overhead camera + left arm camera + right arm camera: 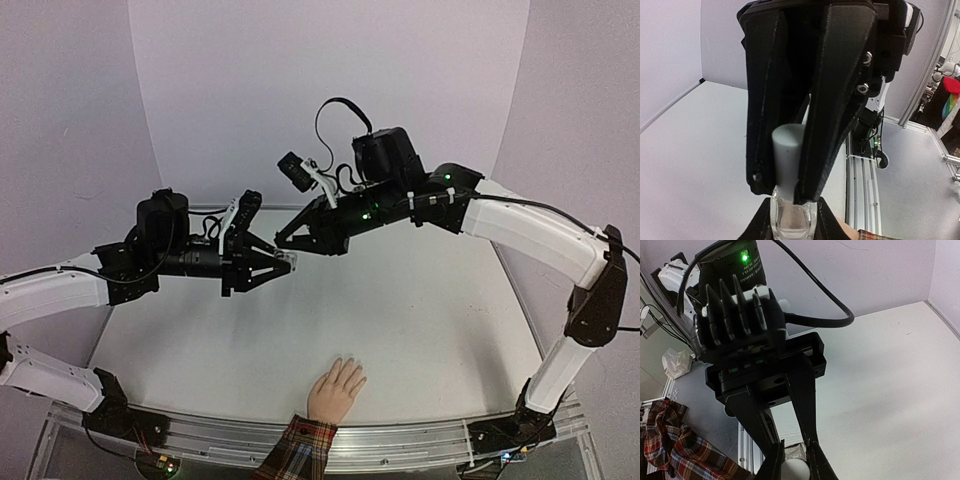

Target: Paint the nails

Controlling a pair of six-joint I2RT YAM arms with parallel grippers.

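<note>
Left gripper (285, 264): I see its jaws clamped on the body of a small clear bottle (790, 225), held in the air and lying roughly level in the top view. Right gripper (795, 460): it meets the left one tip to tip, its two fingers pressed against opposite sides of the bottle's white cap (786, 150), closed on it. Both arms reach in from their own sides, and the grippers meet well above the white table (430, 320). The nails (349, 363) belong to a peach-coloured hand (335, 392) with a red plaid cuff (300, 447), lying flat at the table's near edge between the two bases, fingers pointing away from them, well apart from both grippers. The nails are too small for me to distinguish from the skin.
</note>
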